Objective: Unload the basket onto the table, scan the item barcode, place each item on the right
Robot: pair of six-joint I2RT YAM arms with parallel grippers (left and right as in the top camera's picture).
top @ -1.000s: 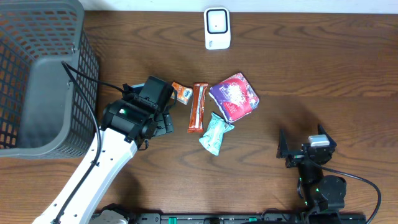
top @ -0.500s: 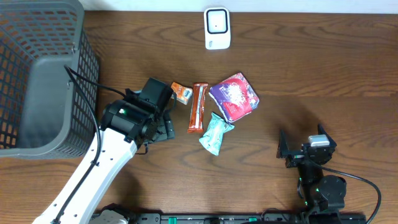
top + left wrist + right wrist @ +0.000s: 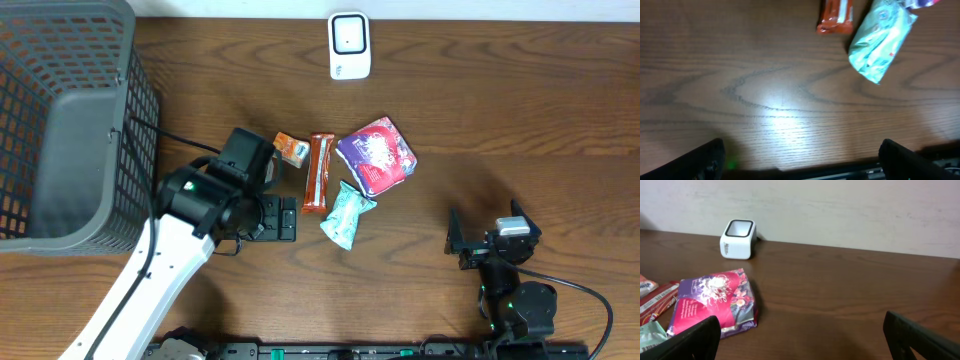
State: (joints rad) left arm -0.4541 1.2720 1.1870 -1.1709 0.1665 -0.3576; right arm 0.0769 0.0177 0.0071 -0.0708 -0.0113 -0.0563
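Note:
A white barcode scanner (image 3: 349,45) stands at the table's far edge, also visible in the right wrist view as a scanner (image 3: 738,239). Mid-table lie a small orange packet (image 3: 291,149), a red-brown bar (image 3: 317,172), a purple-pink pouch (image 3: 376,154) and a mint-green packet (image 3: 346,214). My left gripper (image 3: 272,218) hangs open over bare wood just left of the bar and mint packet, holding nothing. Its wrist view shows the bar (image 3: 836,15) and mint packet (image 3: 880,42) ahead. My right gripper (image 3: 487,232) rests open at the front right, facing the table's far edge, with the pouch (image 3: 715,302) off to its left.
A large grey mesh basket (image 3: 140,110) fills the left back corner, with the left arm's cable running past its wall. A dark rail (image 3: 400,350) runs along the table's front edge.
My left gripper has swung away from the orange packet toward the table's front and now points over bare wood left of the mint packet. The right arm has not moved.

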